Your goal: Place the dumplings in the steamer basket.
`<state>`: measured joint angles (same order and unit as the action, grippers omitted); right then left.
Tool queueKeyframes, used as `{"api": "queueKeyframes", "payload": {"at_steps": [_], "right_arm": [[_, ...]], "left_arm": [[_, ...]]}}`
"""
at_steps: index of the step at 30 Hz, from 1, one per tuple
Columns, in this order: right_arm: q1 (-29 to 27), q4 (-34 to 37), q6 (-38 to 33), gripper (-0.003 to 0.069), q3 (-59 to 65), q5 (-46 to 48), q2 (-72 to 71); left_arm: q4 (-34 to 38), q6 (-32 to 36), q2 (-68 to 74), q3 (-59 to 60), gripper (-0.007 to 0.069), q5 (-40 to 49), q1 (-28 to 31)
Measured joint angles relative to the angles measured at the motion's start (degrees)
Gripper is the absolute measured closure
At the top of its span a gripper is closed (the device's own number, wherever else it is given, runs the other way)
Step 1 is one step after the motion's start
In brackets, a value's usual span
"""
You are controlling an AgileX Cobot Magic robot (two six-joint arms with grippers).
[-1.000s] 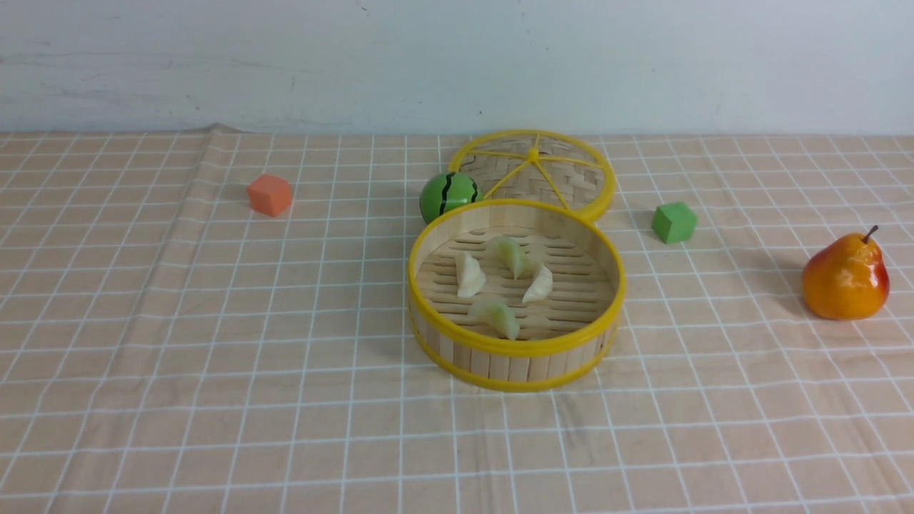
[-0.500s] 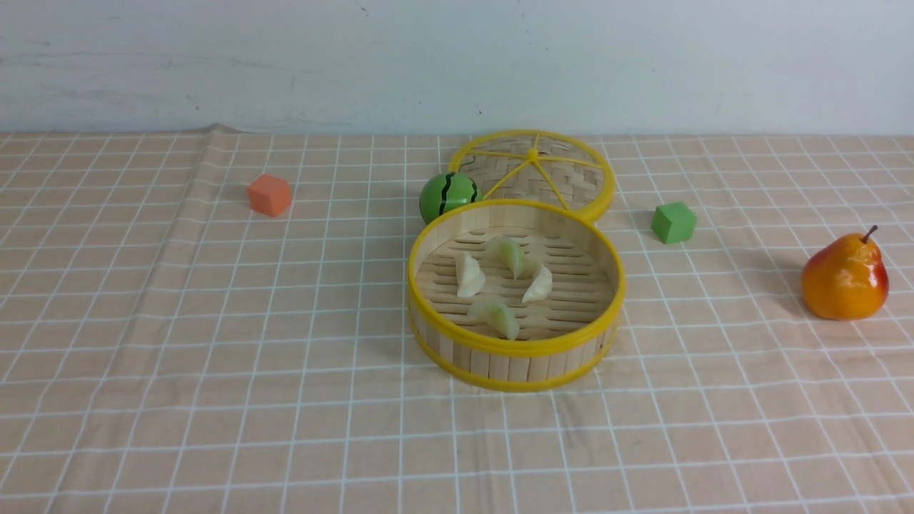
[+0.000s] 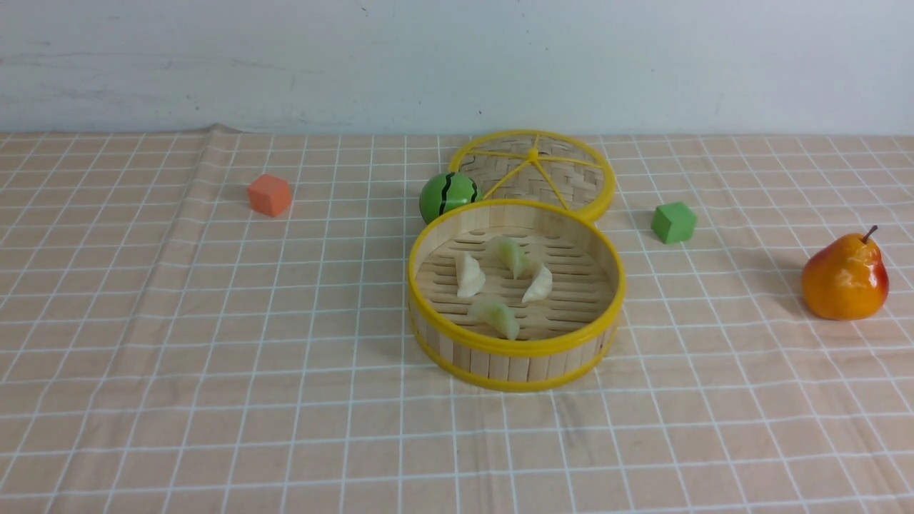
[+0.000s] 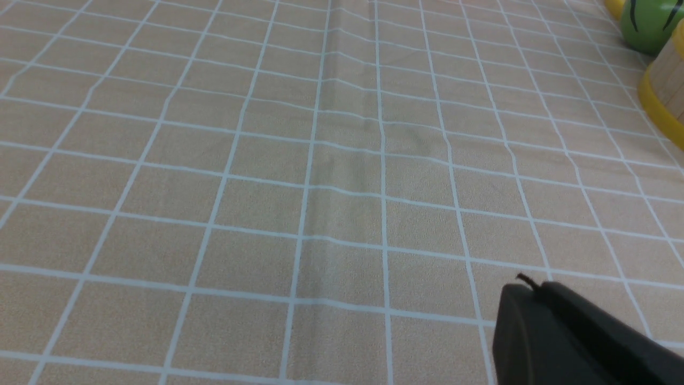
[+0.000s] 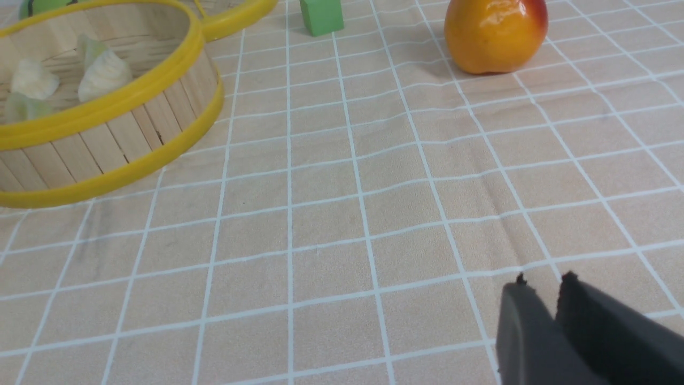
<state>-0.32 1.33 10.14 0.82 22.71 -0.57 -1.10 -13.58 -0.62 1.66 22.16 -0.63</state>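
Observation:
The steamer basket [image 3: 515, 348] stands at the table's middle. All the dumplings lie on its slatted floor: two off-white dumplings [image 3: 470, 275] [image 3: 539, 284] and two pale green dumplings [image 3: 511, 255] [image 3: 496, 316]. The right wrist view shows the basket [image 5: 112, 99] with dumplings [image 5: 104, 72] inside. Neither arm shows in the front view. My left gripper [image 4: 529, 286] is shut and empty over bare cloth, left of the basket's rim [image 4: 660, 101]. My right gripper [image 5: 542, 283] is part open and empty over bare cloth, right of the basket.
The flat woven lid [image 3: 534, 171] lies behind the basket, with a green striped ball [image 3: 448, 195] beside it. An orange cube [image 3: 270, 194] sits far left, a green cube [image 3: 673, 222] right, and a pear [image 3: 845, 277] far right. A checked cloth covers the table.

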Motion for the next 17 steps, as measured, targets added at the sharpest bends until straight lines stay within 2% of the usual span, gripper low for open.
{"api": "queueKeyframes", "payload": {"at_steps": [17], "right_arm": [[0.00, 0.00, 0.00, 0.0539, 0.00, 0.00, 0.00]], "left_arm": [[0.00, 0.00, 0.00, 0.00, 0.0627, 0.00, 0.00]]}}
